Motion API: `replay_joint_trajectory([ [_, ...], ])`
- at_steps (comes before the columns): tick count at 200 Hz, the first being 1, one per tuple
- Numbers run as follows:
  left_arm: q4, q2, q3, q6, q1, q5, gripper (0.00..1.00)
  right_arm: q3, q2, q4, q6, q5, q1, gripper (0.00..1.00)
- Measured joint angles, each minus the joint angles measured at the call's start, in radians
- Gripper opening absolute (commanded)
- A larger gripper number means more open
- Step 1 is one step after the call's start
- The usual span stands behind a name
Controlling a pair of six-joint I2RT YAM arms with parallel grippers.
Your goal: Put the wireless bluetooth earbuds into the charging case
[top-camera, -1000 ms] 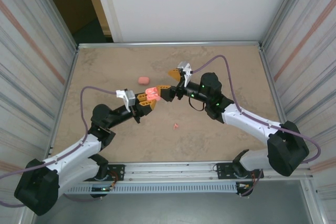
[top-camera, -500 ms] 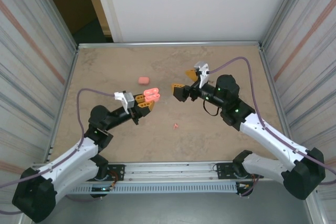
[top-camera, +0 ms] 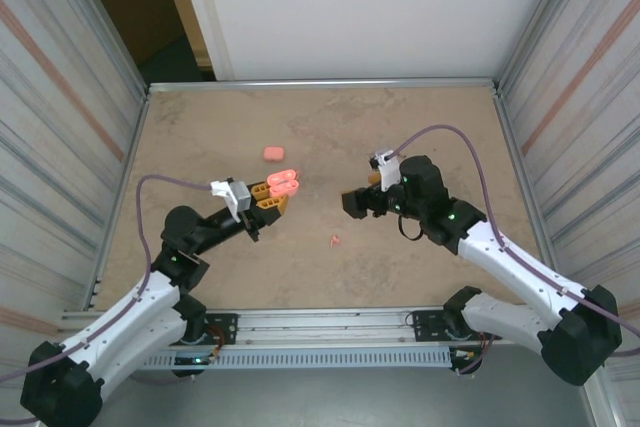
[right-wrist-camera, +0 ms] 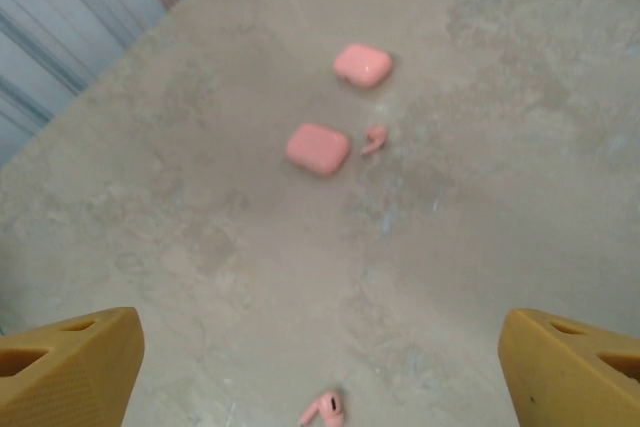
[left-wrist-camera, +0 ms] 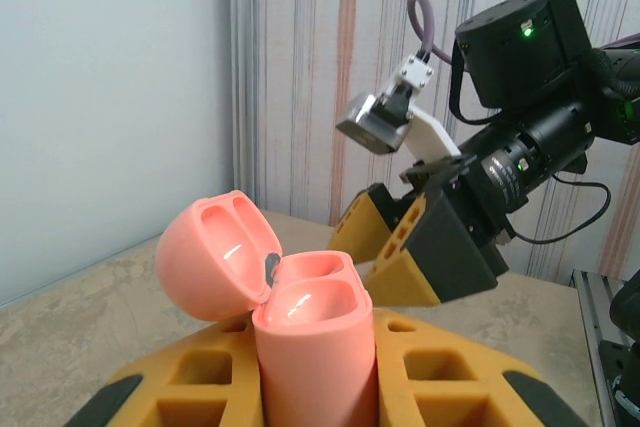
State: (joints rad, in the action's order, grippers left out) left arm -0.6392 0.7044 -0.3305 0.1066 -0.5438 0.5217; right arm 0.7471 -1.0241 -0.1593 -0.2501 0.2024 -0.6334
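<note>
Marble-look table. Left gripper is clamped on the charging case, which is upright with its lid hinged open. Right gripper faces it, apart, fingers spread wide, holding nothing. Closed case and second closed case lie on the table. One earbud is just beside the first. Another earbud lies near the right gripper.

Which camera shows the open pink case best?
The left wrist camera: the open pink case sits close up in the left hand, lid flipped back, both hollows visible. From the top camera it is just a small pink shape in that hand.
</note>
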Motion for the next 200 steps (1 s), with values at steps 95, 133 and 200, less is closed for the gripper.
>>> replay_joint_trajectory([
  [95, 0.007, 0.001, -0.002, -0.002, 0.000, 0.001, 0.00, -0.055, -0.234, -0.023, -0.005, 0.097, 0.021, 0.80],
  [133, 0.007, 0.002, -0.002, -0.002, 0.000, 0.001, 0.00, -0.031, -0.339, -0.033, -0.004, 0.141, 0.021, 0.73],
  [200, 0.008, 0.002, -0.002, -0.003, 0.000, 0.001, 0.00, 0.039, -0.464, -0.038, -0.005, 0.200, 0.021, 0.61],
])
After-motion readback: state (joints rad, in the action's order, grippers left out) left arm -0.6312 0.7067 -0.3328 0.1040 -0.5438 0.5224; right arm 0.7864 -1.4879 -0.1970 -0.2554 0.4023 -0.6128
